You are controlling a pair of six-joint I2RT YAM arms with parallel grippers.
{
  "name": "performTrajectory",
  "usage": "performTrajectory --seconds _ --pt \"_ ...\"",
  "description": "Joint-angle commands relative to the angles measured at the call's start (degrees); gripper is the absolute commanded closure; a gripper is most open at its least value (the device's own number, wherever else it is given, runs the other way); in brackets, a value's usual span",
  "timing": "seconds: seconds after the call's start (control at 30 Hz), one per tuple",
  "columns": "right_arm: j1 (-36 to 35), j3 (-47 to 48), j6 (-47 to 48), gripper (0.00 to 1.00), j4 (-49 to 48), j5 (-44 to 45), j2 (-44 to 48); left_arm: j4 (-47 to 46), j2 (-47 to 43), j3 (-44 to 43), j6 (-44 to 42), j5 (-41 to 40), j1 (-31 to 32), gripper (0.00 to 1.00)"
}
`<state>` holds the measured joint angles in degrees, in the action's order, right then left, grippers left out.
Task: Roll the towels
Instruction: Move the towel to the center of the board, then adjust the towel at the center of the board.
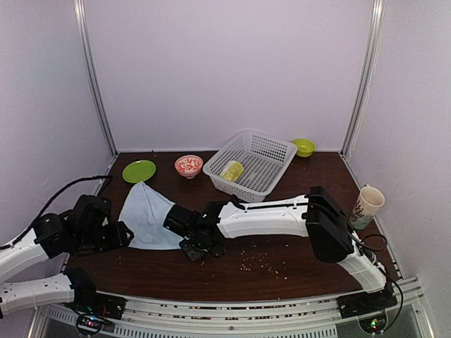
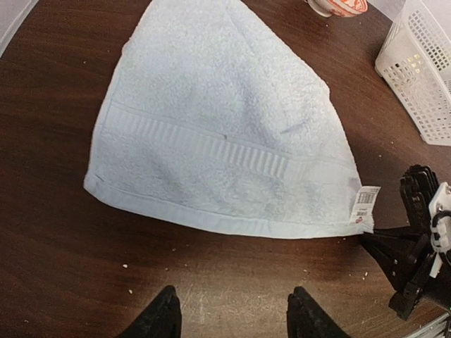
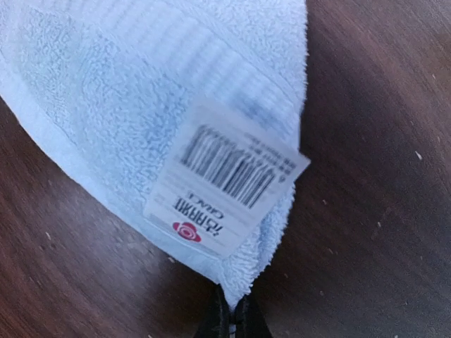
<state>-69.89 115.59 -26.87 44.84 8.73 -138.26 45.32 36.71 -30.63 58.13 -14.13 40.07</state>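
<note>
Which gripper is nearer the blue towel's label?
Right. The right gripper is shut on the blue towel's corner beside the label. The left gripper hangs open off the towel's near edge, not touching it.

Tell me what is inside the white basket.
A green towel, seemingly rolled, lies near the left corner of the basket. The rest of the mesh floor looks bare. Whatever the towel covers cannot be seen.
</note>
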Motion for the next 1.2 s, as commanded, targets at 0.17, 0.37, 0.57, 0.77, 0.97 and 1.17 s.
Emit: performTrajectory --seconds 0.17,0.37,0.57,0.77,0.97,1.17 --pt "-0.1 -32.2 3.5 1.00 -4.7 1.8 39.4 2.4 -2.7 -5.2 -3.2 -6.7 -0.2 0.48" --pt "-0.1 -55.3 -3.7 1.00 -2.9 2.8 54.4 -7.8 4.8 -2.5 -5.2 0.6 -0.1 0.48" --pt "-0.2 -69.0 -10.1 1.00 -10.5 -0.5 61.3 -18.7 15.9 -0.1 -7.3 13.6 2.4 0.53" --pt "-0.3 -68.1 -11.0 1.00 -18.2 -3.0 64.5 -24.1 18.0 -4.6 -11.9 8.6 15.2 0.52" --pt "-0.8 -56.2 -8.7 1.00 -26.8 -7.5 65.3 -22.9 13.9 -7.7 -10.8 2.1 17.9 0.53" --pt "-1.1 -37.7 -3.0 1.00 -25.1 -10.3 63.1 -22.9 -3.5 -6.4 -13.0 -4.1 17.9 0.48"
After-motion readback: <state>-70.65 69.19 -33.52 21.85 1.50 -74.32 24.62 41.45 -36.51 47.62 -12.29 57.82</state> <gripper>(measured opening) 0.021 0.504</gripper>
